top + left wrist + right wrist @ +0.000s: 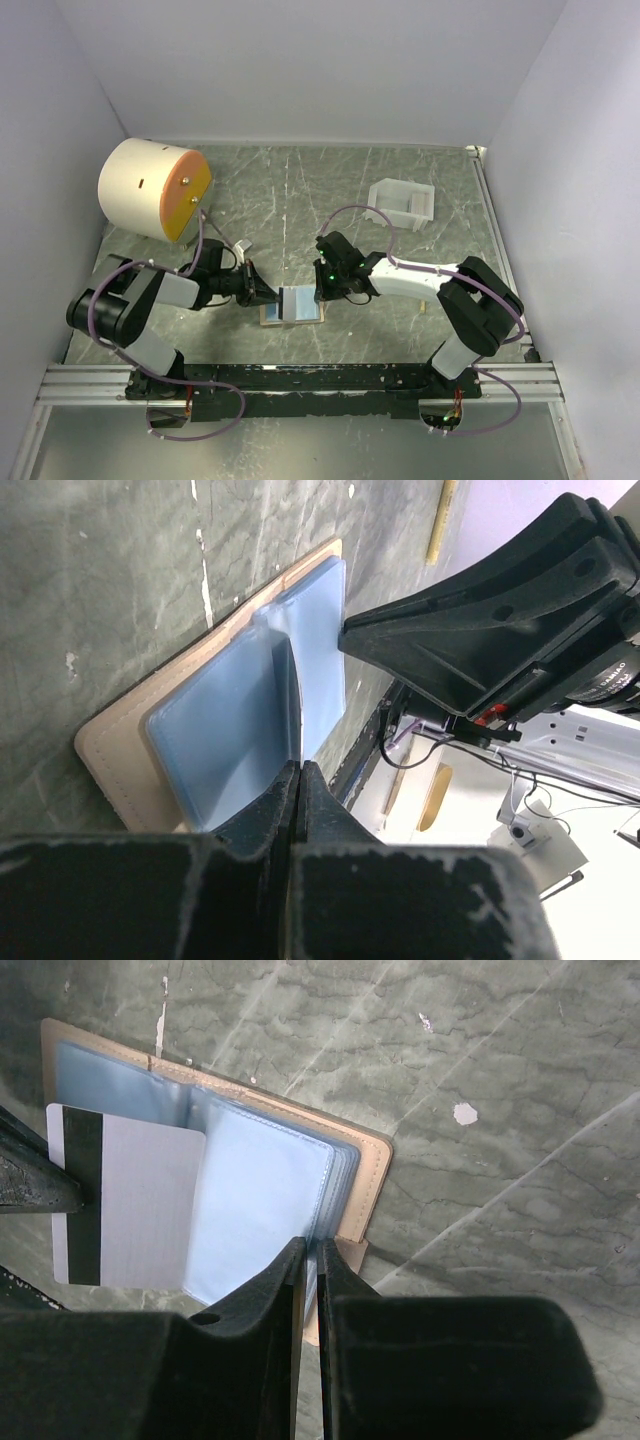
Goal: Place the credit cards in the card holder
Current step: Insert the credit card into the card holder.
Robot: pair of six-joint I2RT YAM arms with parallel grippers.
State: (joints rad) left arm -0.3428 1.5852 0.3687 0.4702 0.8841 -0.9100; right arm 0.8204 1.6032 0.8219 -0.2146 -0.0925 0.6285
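The card holder (297, 304) lies open on the green marble tabletop between my two grippers, tan rim (371, 1174) down and pale blue pockets (215, 730) up. My left gripper (264, 291) is shut on a credit card (128, 1202), grey with a black stripe, held at a slant near the holder's middle. In the left wrist view the credit card (292, 695) shows edge-on, running out from the left gripper (298, 766). My right gripper (312, 1246) is shut on the edge of the stacked pocket sheets at the holder's right side, beside the snap tab.
A big cream cylinder with an orange face (155, 188) lies at the back left. A white box-like tray (402, 203) stands at the back right. A thin tan strip (423, 306) lies by the right arm. White walls surround the table; a black rail (300, 378) runs along the near edge.
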